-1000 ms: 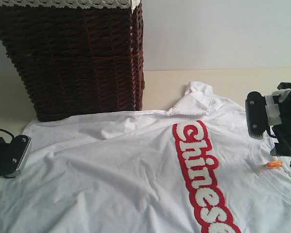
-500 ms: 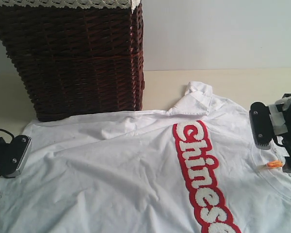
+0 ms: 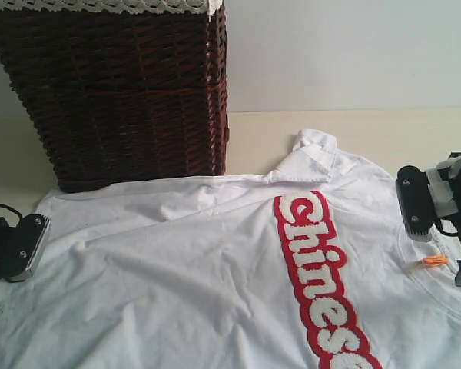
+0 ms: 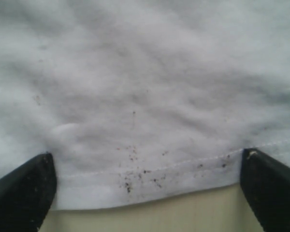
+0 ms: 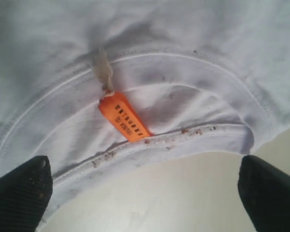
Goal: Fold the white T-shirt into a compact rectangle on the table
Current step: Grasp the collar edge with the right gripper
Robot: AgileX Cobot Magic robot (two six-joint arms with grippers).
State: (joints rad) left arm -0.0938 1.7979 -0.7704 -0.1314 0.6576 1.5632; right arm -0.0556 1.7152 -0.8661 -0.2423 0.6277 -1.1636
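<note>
The white T-shirt (image 3: 215,269) lies spread on the table (image 3: 415,131), its red-outlined "Chinese" lettering (image 3: 315,269) running toward the front. My left gripper (image 3: 15,250) is open at the shirt's left edge. In the left wrist view the speckled hem (image 4: 145,179) lies between its fingers (image 4: 24,193), ungripped. My right gripper (image 3: 439,237) hovers open at the neck, by the orange tag (image 3: 434,260). The right wrist view shows the collar (image 5: 174,140) and tag (image 5: 123,117) beyond its wide-apart fingers (image 5: 273,193), with bare table between them.
A dark wicker basket (image 3: 123,92) with a white lace-trimmed liner stands at the back left, touching the shirt's far edge. A sleeve (image 3: 311,157) is bunched at the back. Bare tabletop runs behind the shirt to the right of the basket.
My right gripper has dropped toward the collar and shifted slightly right, and its jaws have spread wider. The left gripper and the shirt have not moved.
</note>
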